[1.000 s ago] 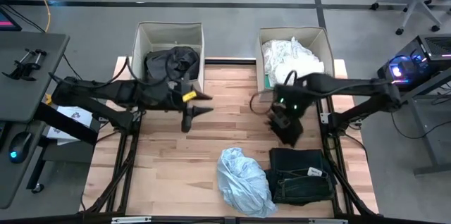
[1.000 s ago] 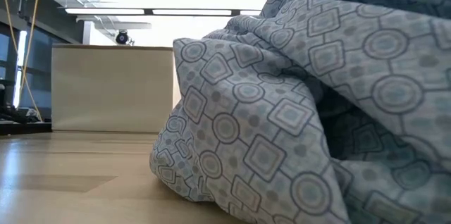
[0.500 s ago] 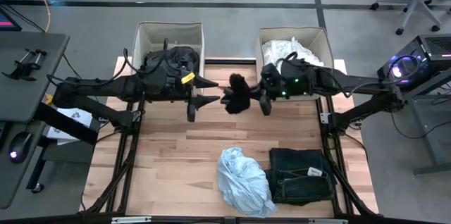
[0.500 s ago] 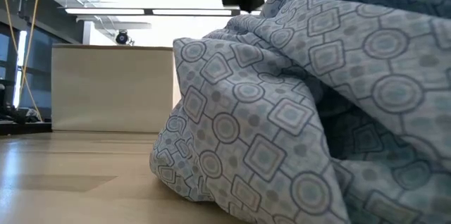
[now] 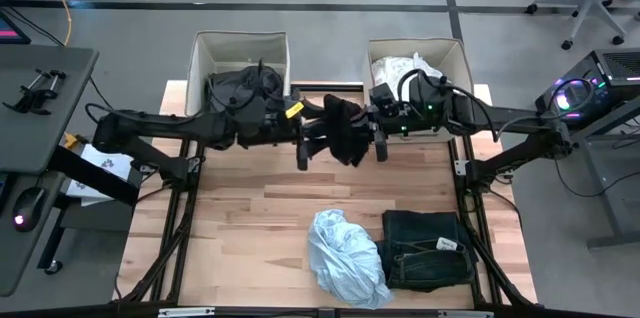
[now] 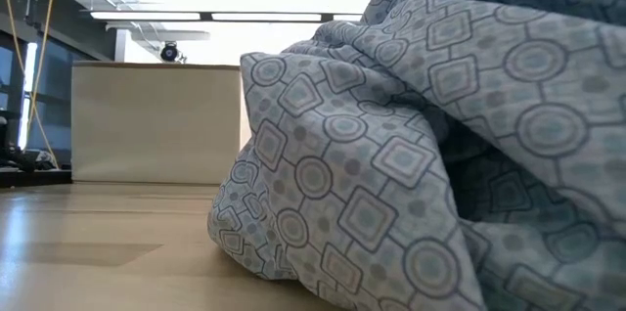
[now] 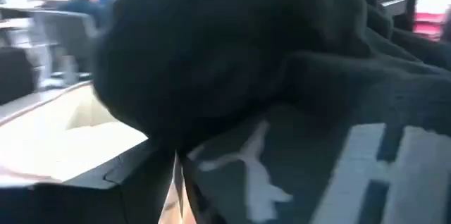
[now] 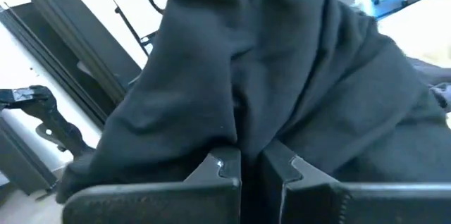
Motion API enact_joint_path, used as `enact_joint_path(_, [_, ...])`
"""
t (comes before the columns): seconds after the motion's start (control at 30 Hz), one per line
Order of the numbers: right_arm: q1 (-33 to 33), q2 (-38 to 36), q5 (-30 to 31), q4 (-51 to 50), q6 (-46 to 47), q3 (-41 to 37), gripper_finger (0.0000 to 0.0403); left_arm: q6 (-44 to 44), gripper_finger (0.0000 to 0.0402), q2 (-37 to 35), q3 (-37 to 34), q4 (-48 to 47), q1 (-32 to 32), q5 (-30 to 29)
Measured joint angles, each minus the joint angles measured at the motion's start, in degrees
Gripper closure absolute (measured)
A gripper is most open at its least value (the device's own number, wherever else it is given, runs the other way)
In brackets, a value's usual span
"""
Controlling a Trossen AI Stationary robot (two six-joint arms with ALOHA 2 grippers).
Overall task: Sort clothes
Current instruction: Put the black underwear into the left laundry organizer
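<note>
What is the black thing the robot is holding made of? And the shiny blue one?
The black garment looks like soft, matte knit fabric, probably sweatshirt cotton: thick, drooping folds and a printed logo. The pale blue garment seems thin woven cloth with slight sheen, crisply crumpled, printed with circles and diamonds.

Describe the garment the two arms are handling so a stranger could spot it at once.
Look at the table's far edge, between the two beige bins. The black garment hangs there in the air between both grippers, the only one off the table and outside a bin.

The black garment (image 5: 343, 128) is matt, soft cloth with a white print. The pale blue garment (image 5: 345, 256) is thin, faintly sheeny patterned fabric. The table (image 5: 250, 208) is smooth light wood. The 2 bins (image 5: 240, 46) are beige cloth.
</note>
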Motion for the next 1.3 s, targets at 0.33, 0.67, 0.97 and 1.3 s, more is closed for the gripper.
enact_joint_path(0.33, [0.31, -0.02, 1.81, 0.92, 1.65, 0.02, 0.0369, -1.52, 0.0245, 2.83, -0.03, 7.33, 0.07, 6.75])
enact_joint_path(0.67, [-2.4, -3.38, 4.02, -0.11, 2.81, 0.04, 0.0233, -1.55, 0.0381, -6.1, -0.03, -3.85, 0.4, -0.3])
enact_joint_path(0.97, [-3.44, -5.7, 8.45, -0.32, 1.81, 0.02, 0.0208, -3.24, 0.0399, -21.03, 0.15, -29.19, 14.24, -19.15])
enact_joint_path(1.3, [-3.39, -5.55, 10.69, -1.29, 2.43, 0.02, 0.0208, -4.98, 0.0401, -10.99, 0.09, -56.85, 50.7, 6.17])
